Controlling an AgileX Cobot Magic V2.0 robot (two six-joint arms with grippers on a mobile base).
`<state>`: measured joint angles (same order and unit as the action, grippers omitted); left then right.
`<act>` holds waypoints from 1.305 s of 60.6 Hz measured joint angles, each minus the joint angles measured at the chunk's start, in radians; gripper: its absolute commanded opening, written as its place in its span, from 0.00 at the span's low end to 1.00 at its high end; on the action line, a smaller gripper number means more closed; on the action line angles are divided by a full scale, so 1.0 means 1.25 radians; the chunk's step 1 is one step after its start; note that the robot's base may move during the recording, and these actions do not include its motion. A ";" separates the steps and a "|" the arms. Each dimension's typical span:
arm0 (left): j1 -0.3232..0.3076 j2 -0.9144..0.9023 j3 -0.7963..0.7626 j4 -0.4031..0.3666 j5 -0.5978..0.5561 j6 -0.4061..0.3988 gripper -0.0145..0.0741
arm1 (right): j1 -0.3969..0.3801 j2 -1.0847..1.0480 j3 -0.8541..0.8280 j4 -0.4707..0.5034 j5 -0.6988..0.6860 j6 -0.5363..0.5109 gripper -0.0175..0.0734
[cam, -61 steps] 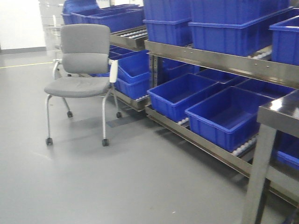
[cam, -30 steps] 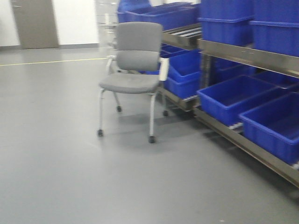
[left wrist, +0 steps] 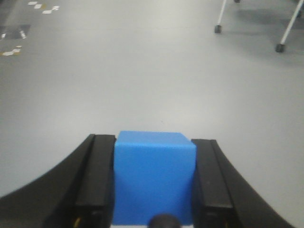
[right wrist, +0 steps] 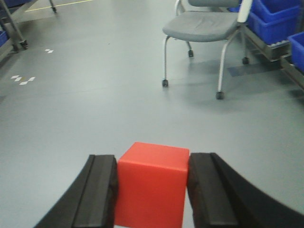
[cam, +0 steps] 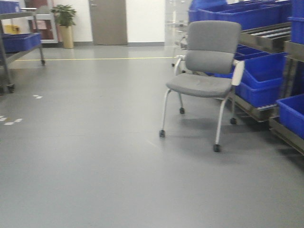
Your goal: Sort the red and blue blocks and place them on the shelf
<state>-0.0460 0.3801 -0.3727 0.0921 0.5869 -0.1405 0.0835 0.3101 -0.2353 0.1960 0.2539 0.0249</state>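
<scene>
Left gripper (left wrist: 154, 142) has its fingers (left wrist: 97, 180) pinching the blue block (left wrist: 154, 178) from both sides, and the block's bottom runs off frame. Same deal with the right gripper (right wrist: 151, 159): fingers clamped on the red block (right wrist: 151, 185), lower part cropped too. Both hang over grey floor (right wrist: 95, 95). The shelf (cam: 266, 42) is cut off at the front view's right edge, blue bins (cam: 259, 80) only partly showing, with a grey chair (cam: 204, 83) just in front.

Grey wheeled chair (cam: 207, 71), centre right. Large blue bins (cam: 260, 81), right edge. Grey door (cam: 108, 22), top centre. Potted plant (cam: 65, 21), upper left. Yellow floor line (cam: 95, 59), across upper third. Wheeled cart (cam: 5, 52), far upper left.
</scene>
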 measured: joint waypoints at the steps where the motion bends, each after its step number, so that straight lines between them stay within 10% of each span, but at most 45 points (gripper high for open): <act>1: 0.000 0.000 0.000 0.000 0.000 0.000 0.30 | 0.000 0.000 0.000 0.000 0.000 0.000 0.25; 79: 0.000 0.000 0.000 -0.002 0.000 0.000 0.30 | 0.000 0.000 0.000 0.000 0.000 0.000 0.25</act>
<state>-0.0460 0.3801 -0.3727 0.0899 0.5869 -0.1405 0.0835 0.3101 -0.2353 0.1960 0.2539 0.0249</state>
